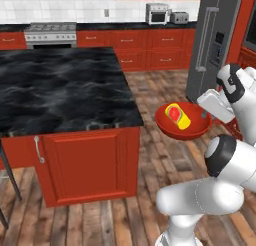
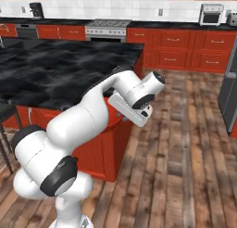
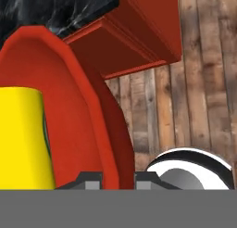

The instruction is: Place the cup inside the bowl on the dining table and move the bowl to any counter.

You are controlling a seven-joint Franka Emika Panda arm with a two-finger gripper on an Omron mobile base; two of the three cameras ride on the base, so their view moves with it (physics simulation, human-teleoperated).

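Note:
The glossy red-orange bowl (image 1: 192, 129) hangs in the air over the wooden floor, just right of the dining table (image 1: 60, 85). The yellow cup (image 1: 178, 116) with its red patch lies on its side inside the bowl. My gripper (image 1: 204, 113) is shut on the bowl's right rim. In the hand view the bowl's wall (image 3: 78, 106) runs down between the two fingertips (image 3: 90, 180) of my gripper (image 3: 118, 180), with the cup (image 3: 21, 134) at the left inside the bowl. The dining table's red corner (image 3: 134, 37) is above.
A counter (image 1: 140, 26) with red drawers runs along the back wall, carrying a toaster oven (image 1: 157, 13). A stove (image 1: 50, 32) stands at its left. A grey fridge (image 1: 210, 40) rises at the right. Open wooden floor (image 2: 185, 143) lies between the island and the fridge.

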